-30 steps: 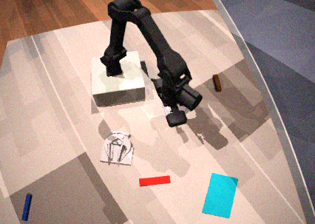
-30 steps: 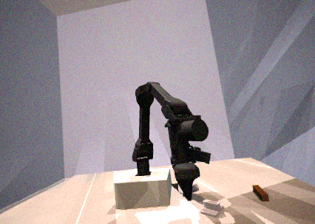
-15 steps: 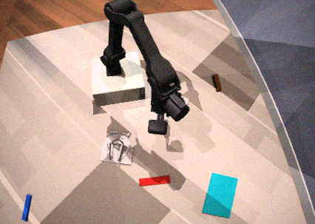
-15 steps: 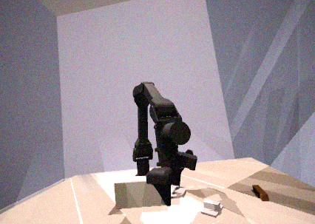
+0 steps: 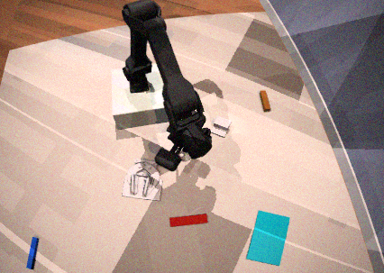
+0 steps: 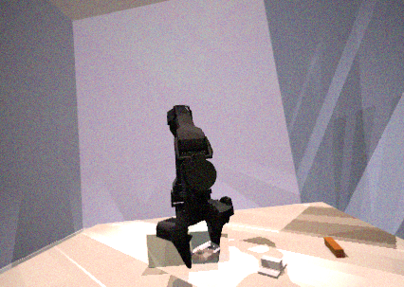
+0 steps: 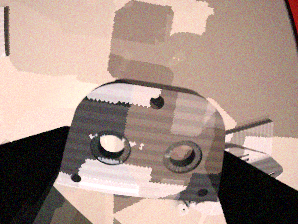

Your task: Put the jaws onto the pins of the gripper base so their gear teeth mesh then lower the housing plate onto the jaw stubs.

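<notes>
1. Plate [image 5: 184, 156] [image 6: 207, 252] [image 7: 147, 131], grey, hangs above the bench [image 5: 68, 120] [image 6: 114, 270] [image 7: 40, 95], off the base and its jaws. One long edge is straight, and the corners opposite are rounded. It has two large ringed holes and three small ones.
2. Pincer [image 5: 179, 156] [image 6: 202, 253] [image 7: 144, 145] is spread wide and pinching that plate by its two sides, one black finger at each.
3. Base [image 5: 156, 195] [image 7: 270, 167], pale, with one side rounded, lies flat on the bench just beside the pincer as seen from above. Slim grey parts stand on it; whether their teeth mesh is too small to tell. In the wrist view, it is partly hidden behind a finger and the plate.
4. Small white block on a thin flat foot [image 5: 221, 126] [image 6: 272, 265] sits on the bench, on the other side of the pincer from the base.
5. Black arm [image 5: 179, 93] [image 6: 191, 142] reaches out from a pale box [image 5: 123, 103] [image 6: 161, 251].
6. Red bar [image 5: 188, 220] [image 7: 294, 11] lies near the base, with a turquoise sheet [image 5: 269, 238] farther along.
7. Blue bar [image 5: 32, 253] and orange-brown bar [image 5: 265, 101] [image 6: 334, 247] lie well apart.
</notes>
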You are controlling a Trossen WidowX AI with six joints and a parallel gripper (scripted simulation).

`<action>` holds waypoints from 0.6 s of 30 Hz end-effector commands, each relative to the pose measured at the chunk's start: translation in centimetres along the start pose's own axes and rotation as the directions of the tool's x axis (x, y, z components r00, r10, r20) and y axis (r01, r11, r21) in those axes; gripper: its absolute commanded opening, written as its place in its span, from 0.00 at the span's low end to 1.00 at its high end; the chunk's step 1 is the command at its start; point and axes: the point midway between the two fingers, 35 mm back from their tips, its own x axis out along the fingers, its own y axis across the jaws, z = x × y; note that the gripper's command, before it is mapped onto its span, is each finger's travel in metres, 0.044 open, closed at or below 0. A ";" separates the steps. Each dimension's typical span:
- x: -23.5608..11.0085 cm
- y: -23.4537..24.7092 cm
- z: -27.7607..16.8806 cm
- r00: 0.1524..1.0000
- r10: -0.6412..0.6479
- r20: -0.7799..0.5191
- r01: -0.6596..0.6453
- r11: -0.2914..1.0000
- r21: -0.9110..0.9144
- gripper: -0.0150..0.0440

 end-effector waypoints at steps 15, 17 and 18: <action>0.1 -4.1 -3.5 1.000 -0.006 -0.009 0.009 0.887 0.462 0.85; 0.1 -4.5 -3.9 1.000 -0.006 -0.009 0.010 0.861 0.509 0.85; 0.1 -4.7 -4.1 1.000 -0.006 -0.009 0.010 0.847 0.532 0.85</action>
